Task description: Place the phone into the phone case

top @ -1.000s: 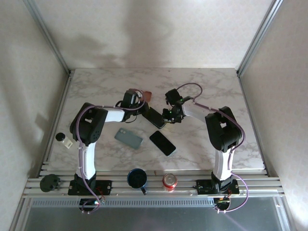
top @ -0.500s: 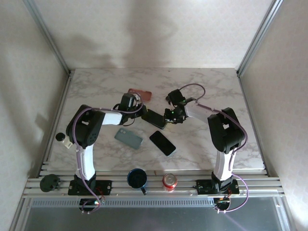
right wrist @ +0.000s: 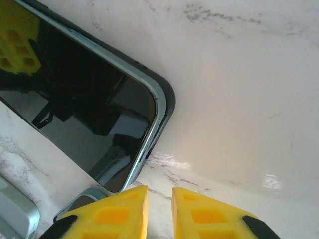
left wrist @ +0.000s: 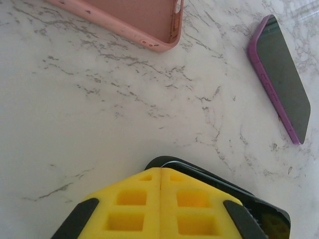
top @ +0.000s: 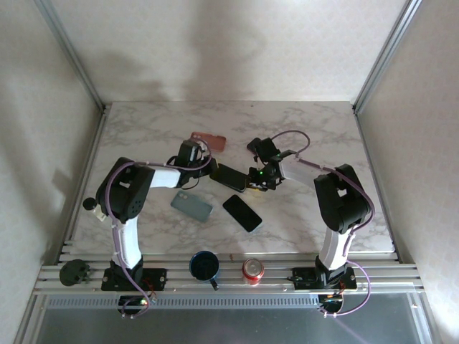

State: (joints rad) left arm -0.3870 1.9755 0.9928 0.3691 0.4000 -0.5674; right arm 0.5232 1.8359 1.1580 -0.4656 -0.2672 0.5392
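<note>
A phone (right wrist: 84,99) with a dark screen and pale blue frame lies in a black phone case (top: 229,177) at mid-table; the case's rim (right wrist: 167,107) shows round its corner. My left gripper (top: 204,170) is shut, its yellow fingertips (left wrist: 160,174) together over the left end of the cased phone (left wrist: 259,211). My right gripper (right wrist: 159,196) is just off the phone's right corner, low over the marble. Its fingers stand a little apart with nothing between them.
A pink case (top: 208,140) lies open behind the left gripper. A second phone with a pale blue edge (top: 242,213) and a grey-green case (top: 191,206) lie nearer the arms. A dark mug (top: 204,265) and a red can (top: 252,270) stand at the front rail.
The left arm has moved slightly off the pink case, which now shows more. The right gripper has drawn back slightly from the phone's corner and its fingers have parted a little.
</note>
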